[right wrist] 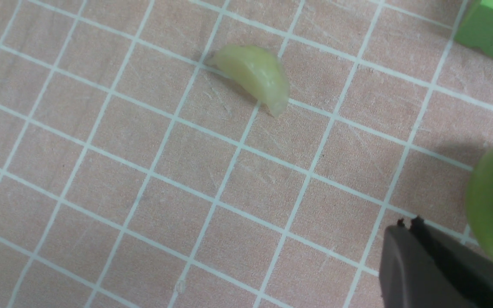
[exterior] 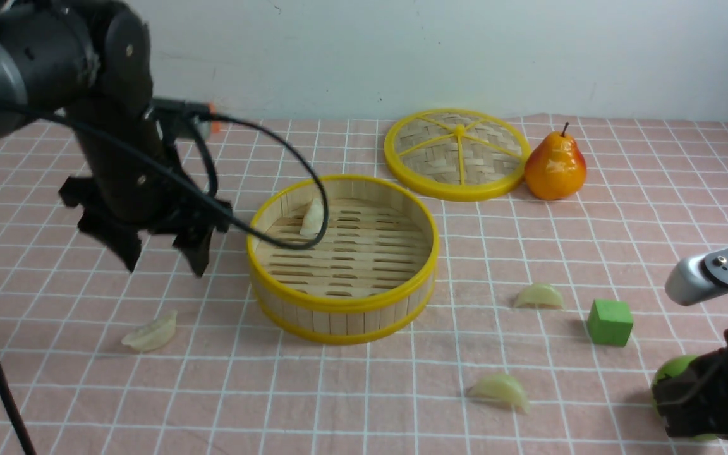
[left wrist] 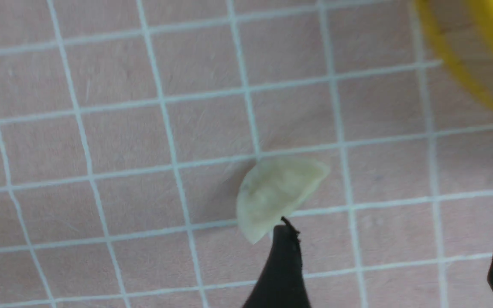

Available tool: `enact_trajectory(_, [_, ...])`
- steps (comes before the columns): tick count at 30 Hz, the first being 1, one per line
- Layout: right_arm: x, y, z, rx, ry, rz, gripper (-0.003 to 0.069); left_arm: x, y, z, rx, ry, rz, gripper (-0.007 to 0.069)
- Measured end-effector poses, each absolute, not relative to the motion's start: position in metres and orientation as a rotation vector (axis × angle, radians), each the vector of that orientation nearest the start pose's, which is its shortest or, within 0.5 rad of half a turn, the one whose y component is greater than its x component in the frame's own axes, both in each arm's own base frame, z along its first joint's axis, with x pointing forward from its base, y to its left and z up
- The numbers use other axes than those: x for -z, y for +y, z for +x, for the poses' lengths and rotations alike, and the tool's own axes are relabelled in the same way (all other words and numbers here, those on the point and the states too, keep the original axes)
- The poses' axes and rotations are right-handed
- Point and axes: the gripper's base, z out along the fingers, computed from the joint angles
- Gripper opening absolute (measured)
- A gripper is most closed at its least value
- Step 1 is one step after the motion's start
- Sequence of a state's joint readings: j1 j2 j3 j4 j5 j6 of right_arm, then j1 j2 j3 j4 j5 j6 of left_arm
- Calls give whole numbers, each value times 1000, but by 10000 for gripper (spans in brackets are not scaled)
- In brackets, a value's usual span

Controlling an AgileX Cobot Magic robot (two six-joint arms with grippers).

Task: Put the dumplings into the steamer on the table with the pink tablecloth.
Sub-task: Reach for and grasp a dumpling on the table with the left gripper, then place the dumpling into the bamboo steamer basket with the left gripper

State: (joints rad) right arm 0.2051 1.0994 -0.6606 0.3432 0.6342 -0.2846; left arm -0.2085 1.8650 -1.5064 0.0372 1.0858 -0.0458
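Left gripper: my left gripper [exterior: 165, 260] hangs above the cloth just left of the steamer [exterior: 342, 304]. Its jaws are spread wide with nothing between them (the wrist view shows the left dumpling on the grid below the black fingers [left wrist: 281, 265]).
Why it sits there: I judge it is lined up on the left dumpling [exterior: 150, 332], which lies flat on the pink tablecloth [exterior: 364, 392] nearer to me than the jaws and clear of them.
Right gripper: my right gripper [exterior: 705, 411] is parked above the near right corner with its fingers pressed together. It holds nothing I can see, and a green ball [exterior: 673, 373] sits just beside it.
Steamer: it is open-topped, with one dumpling inside [exterior: 312, 218] leaning by the far-left wall. The lid [exterior: 455, 155] lies flat behind it next to the pear [exterior: 555, 167], so nothing blocks a drop from above.
On the cloth: the right dumpling [exterior: 539, 296] is near the green cube [exterior: 610, 322]. The front dumpling [exterior: 500, 388] is well apart from the steamer, on my right arm's side.
Progress: one of four is in, by my count.
Next move, as I judge it: come toward me over the left dumpling, drop, then pinch across its narrow width.
Risk: it looks glossy and lies low, so a shallow pinch may squirt it sideways.
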Motion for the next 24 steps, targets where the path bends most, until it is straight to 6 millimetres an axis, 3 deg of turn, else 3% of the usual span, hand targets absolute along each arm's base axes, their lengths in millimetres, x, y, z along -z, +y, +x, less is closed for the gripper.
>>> enact_trajectory(5, [-254,59,193,-351,2500,-329,12,-207,-70,375,-34,2882,398,582])
enact_trajectory(8, [-254,60,193,-352,2497,-328,12,-193,-70,379,-60,2865,462,575])
enact_trajectory(13, [-254,60,193,-353,2496,-328,12,-164,-67,388,-150,2881,541,484])
enact_trajectory(15, [-254,60,193,-353,2496,-328,12,-163,-66,388,-159,2885,522,453])
enact_trajectory(17, [-254,60,193,-354,2496,-327,12,-163,-65,388,-176,2902,450,336])
enact_trajectory(18, [-254,60,193,-354,2496,-327,12,-163,-65,388,-176,2902,450,325])
enact_trajectory(19, [-254,60,193,-357,2496,-326,12,-165,-64,387,-206,2927,399,231])
enact_trajectory(22, [-254,60,193,-355,2491,-341,12,-178,-66,384,-216,2959,326,234])
enact_trajectory(23, [-254,60,194,-355,2486,-343,12,-196,-74,384,-175,2928,299,234])
enact_trajectory(24, [-254,60,194,-354,2485,-342,12,-199,-75,385,-168,2921,297,234])
